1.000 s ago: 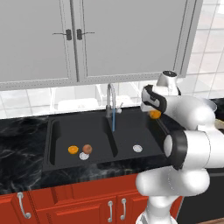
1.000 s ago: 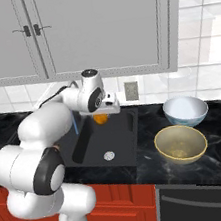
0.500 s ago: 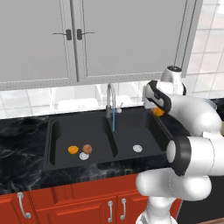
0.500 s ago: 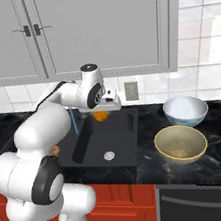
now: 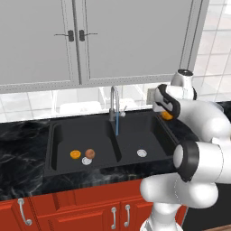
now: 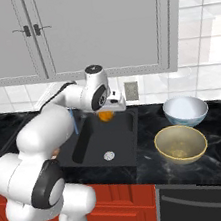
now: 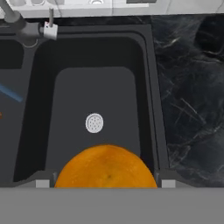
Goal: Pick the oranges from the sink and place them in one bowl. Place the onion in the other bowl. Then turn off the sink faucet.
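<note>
held orange (image 7: pixel 106 168) cut off below, fingertips (image 7: pixel 42 183) barely visible

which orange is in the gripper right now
The orange raised over the right basin, between the gripper's fingers; the other orange lies in the left basin beside the onion.

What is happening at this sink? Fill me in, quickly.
The white arm is carrying an orange in its claw, held above the right basin of the black sink, with the yellow-tan bowl and the pale blue-white bowl waiting on the counter to the right. A second orange and the reddish-brown onion lie in the left basin. Water runs from the faucet.
</note>
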You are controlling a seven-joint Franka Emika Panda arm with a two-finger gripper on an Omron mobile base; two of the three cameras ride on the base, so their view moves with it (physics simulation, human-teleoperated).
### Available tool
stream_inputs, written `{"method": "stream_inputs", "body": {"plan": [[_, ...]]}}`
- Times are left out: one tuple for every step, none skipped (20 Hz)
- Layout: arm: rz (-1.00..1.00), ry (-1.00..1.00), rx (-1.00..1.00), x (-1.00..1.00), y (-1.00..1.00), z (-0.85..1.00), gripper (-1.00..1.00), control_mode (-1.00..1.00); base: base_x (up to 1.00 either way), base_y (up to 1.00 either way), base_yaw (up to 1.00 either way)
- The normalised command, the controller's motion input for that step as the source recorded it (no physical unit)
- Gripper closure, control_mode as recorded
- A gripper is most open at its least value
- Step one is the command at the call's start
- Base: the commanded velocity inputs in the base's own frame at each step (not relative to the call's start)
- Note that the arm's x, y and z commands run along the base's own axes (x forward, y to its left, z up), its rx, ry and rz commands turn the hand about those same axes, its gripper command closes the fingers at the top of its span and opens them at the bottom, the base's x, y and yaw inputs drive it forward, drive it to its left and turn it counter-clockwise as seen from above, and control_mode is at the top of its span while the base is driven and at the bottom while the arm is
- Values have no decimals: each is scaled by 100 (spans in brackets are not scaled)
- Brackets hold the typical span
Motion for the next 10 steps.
{"method": "stream_inputs", "body": {"plan": [[-11,0,0,0,-35,0,100,-100,0,0,0],[-11,0,0,0,-34,0,100,-100,0,0,0],[-11,0,0,0,-32,0,100,-100,0,0,0],[-11,0,0,0,-33,0,100,-100,0,0,0],[-11,0,0,-1,-33,0,100,-100,0,0,0],[-12,0,0,-3,-34,0,100,-100,0,0,0],[-12,0,0,-3,-32,0,100,-100,0,0,0],[-13,0,0,-3,-32,0,100,-100,0,0,0],[-13,0,0,-4,-31,0,100,-100,0,0,0],[-13,0,0,-4,-31,0,100,-100,0,0,0]]}}
